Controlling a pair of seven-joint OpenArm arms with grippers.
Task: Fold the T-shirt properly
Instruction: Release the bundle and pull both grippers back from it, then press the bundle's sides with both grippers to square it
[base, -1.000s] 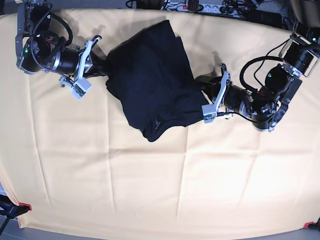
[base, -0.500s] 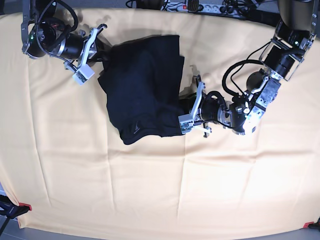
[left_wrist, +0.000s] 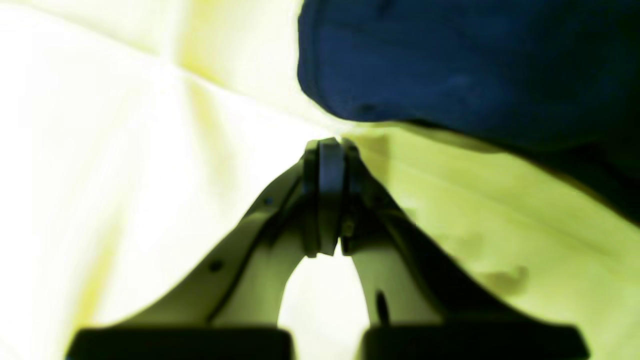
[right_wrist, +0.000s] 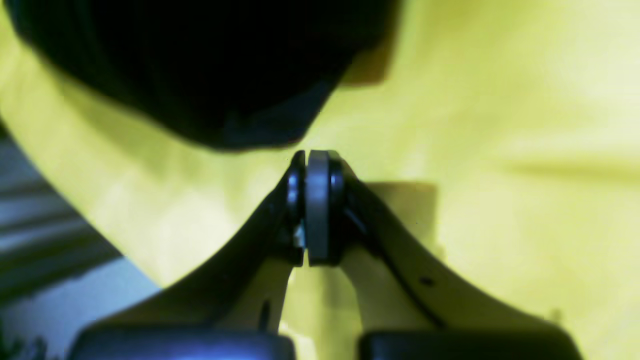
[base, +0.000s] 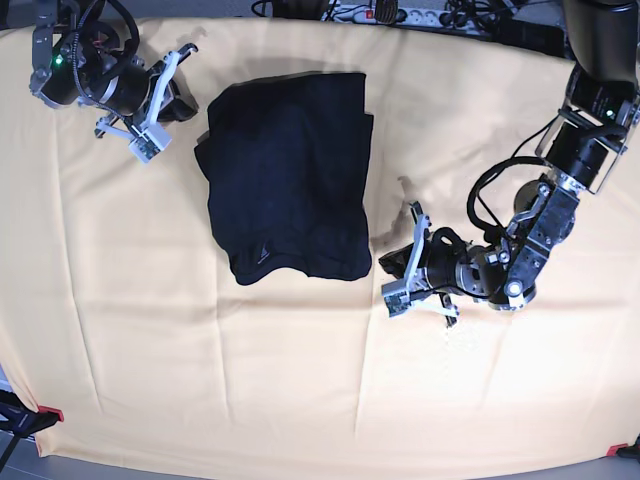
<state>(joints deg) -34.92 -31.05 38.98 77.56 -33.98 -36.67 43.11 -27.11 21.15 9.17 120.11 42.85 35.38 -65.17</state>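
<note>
Base view, T-shirt: a dark cloth folded into a rough rectangle is seen lying flat on the yellow table cover, between the two grippers and touched by neither.
T-shirt edges: the top edge is seen fairly straight; the lower left corner is rounded and bulges out, with a tiny pale mark near it.
T-shirt in left wrist view: a dark blue rounded corner is seen ahead of the fingertips and to their right, lifted a little off the cover with a shadow beneath; a narrow strip of cover separates it from the tips.
T-shirt in right wrist view: a black rounded mass is seen ahead of the fingertips and to their left, just beyond the tips; contact cannot be told in the blur.
Left gripper: the fingers are seen pressed together with nothing between them; it is held well above the cover just off the shirt's lower right corner. From the wrist the two pads are seen closed flat on each other.
Right gripper: the fingers are seen closed and empty, just off the shirt's upper left corner. From the wrist the pads are seen meeting with no cloth pinched.
Table cover: creases are seen running across it; a power strip lies beyond its far edge.
</note>
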